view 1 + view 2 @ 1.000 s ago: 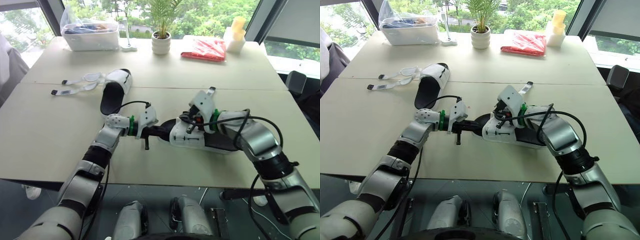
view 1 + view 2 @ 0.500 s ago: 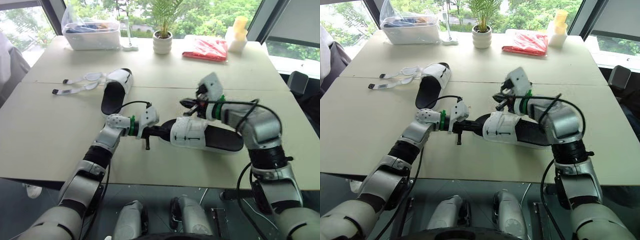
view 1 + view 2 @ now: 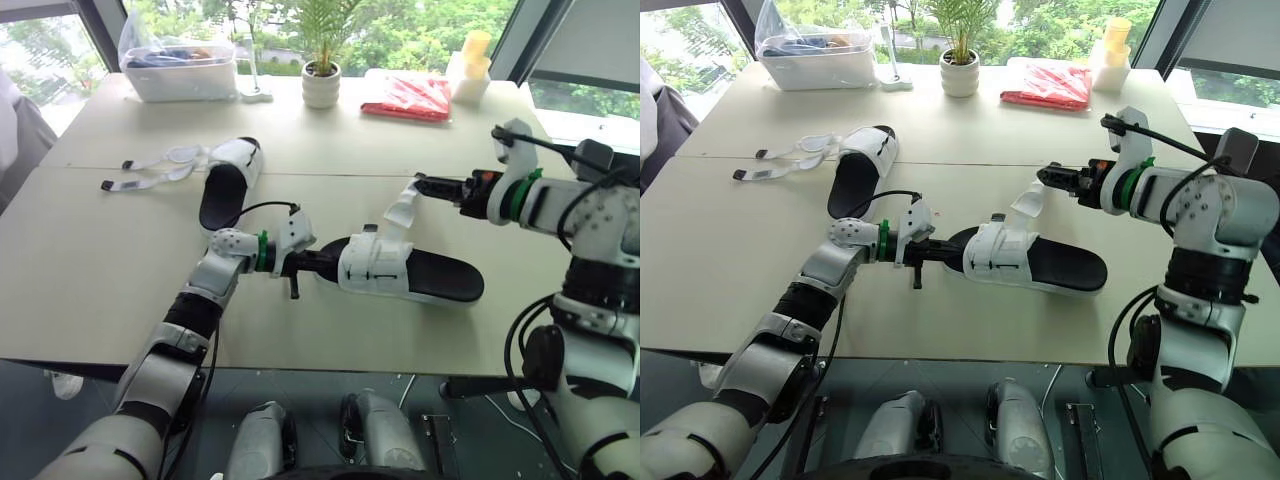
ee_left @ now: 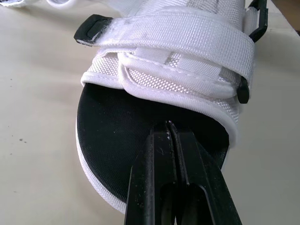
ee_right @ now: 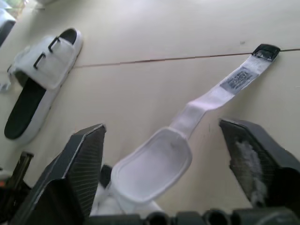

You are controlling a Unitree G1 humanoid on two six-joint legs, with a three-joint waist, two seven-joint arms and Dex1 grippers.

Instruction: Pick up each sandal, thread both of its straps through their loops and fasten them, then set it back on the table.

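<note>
Left gripper (image 3: pixel 298 262) is shut empty on top of the sandal (image 3: pixel 400 272) at its toe, sole resting on the table (image 3: pixel 100 260). Right gripper (image 3: pixel 420 184) gapes empty just beside the sandal's loose strap (image 3: pixel 403 208). A sloppy grab could knock that strap aside.

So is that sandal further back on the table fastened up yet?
No, both straps of the far sandal lie stretched out flat on the table, not threaded through their loops.
</note>
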